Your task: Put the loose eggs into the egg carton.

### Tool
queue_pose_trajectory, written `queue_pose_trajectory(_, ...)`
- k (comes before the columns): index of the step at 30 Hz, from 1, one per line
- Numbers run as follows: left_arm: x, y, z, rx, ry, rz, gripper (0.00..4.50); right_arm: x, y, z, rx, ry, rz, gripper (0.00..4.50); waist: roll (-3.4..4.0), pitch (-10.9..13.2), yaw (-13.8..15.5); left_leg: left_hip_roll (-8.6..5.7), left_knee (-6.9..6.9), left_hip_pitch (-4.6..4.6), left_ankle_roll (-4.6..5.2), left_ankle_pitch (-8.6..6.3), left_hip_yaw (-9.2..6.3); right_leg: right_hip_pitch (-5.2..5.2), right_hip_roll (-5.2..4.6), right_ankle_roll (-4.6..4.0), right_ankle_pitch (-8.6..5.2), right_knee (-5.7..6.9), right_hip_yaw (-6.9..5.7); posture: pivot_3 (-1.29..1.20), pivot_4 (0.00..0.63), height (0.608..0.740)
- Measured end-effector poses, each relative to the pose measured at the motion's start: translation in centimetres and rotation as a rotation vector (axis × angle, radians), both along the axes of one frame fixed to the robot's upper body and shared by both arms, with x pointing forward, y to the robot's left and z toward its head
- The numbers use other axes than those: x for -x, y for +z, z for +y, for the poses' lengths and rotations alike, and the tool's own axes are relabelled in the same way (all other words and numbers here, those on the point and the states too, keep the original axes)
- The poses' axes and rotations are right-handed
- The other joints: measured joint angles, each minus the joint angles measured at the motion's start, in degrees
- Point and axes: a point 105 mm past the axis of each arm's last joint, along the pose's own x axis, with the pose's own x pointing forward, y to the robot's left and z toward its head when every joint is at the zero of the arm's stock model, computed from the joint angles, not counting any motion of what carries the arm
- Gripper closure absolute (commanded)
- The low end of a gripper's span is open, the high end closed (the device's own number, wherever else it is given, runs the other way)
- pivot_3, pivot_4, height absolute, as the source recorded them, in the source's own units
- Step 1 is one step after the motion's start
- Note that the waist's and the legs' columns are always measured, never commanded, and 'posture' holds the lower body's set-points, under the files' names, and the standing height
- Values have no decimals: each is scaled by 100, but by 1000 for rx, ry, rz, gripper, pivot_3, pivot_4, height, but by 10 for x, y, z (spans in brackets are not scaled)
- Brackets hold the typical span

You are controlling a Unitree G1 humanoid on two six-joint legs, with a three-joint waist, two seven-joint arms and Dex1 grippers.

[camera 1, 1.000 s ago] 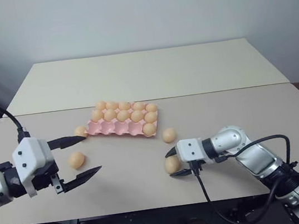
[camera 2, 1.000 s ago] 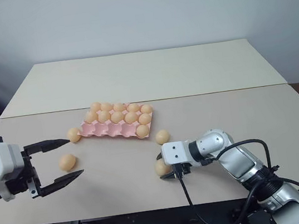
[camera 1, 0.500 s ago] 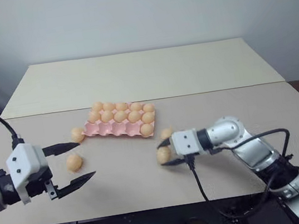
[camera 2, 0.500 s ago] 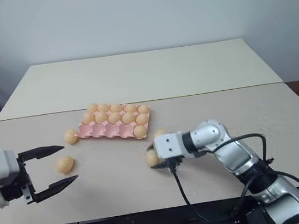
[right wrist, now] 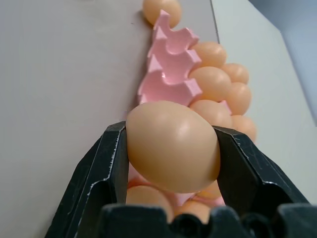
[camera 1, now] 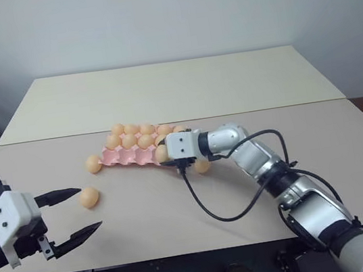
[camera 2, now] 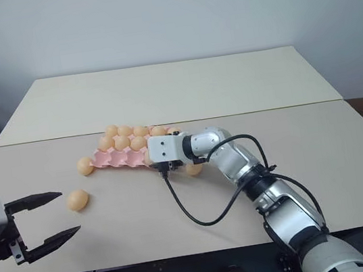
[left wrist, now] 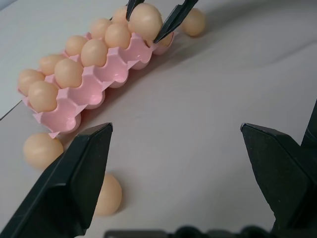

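Left eye view, from nine o'clock across: the left gripper [camera 1: 70, 211] hangs wide open and empty, a loose egg [camera 1: 89, 197] just off its upper finger at one o'clock. At centre the right gripper [camera 1: 164, 154] is clamped on an egg [right wrist: 172, 147], poised over the near row of the egg carton [camera 1: 128, 155]. Its empty cups lie toward nine o'clock, so the right arm is nearer.

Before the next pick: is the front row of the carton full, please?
No. The egg carton shows empty front cups; back rows hold eggs.
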Motion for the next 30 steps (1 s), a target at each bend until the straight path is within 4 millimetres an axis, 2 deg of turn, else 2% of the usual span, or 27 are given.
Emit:
queue_pose_trajectory(3, 0, 0, 0, -1, 3, -2, 0, -7, 4, 5, -7, -8, -64, 2075, 0, 0, -14, 0, -2, 2, 0, 0, 0, 1, 0, 0, 0, 1, 0, 0, 150, 740)
queue_pose_trajectory(9, 1, 1, -1, -6, -1, -5, 0, -12, -2, 9, 18, 0, -131, 2075, 1, 1, -58, 0, -6, 1, -2, 1, -1, -1, -1, -1, 1, 0, 0, 0, 150, 740)
queue_pose_trajectory(12, 1, 1, -1, -6, -1, -4, 0, -11, -3, 11, 23, 17, -150, 1235, 1, 1, -107, 0, -6, 2, -2, 0, -2, 0, -1, -1, 1, 1, 0, 0, 150, 740)
queue_pose_trajectory(15, 1, 2, -1, -5, 0, -5, 0, -11, -3, 11, 23, 22, -155, 193, 1, 1, -128, 0, -8, 1, -2, 0, -3, -1, -1, -1, 1, 1, 0, 0, 150, 740)
queue_pose_trajectory(16, 1, 2, -1, -5, 1, -6, 0, -11, -3, 11, 20, 21, -156, 38, 1, 1, -131, 0, -9, 2, -2, 0, -3, -1, -1, -1, 1, 1, 0, 0, 150, 740)
queue_pose_trajectory(25, -1, 2, -3, -2, -2, -9, 0, -9, -3, 12, 21, 32, -158, 38, 2, 1, -137, 1, -12, 3, -2, 0, -3, -2, -1, -2, 1, 1, 1, 0, 150, 740)
queue_pose_trajectory(30, -3, 4, -4, 0, -11, -20, 0, -2, -1, 9, 16, 58, -159, 38, 2, 1, -129, 1, -13, 1, -2, 0, -4, -2, -2, -2, 1, -1, 0, 0, 150, 740)
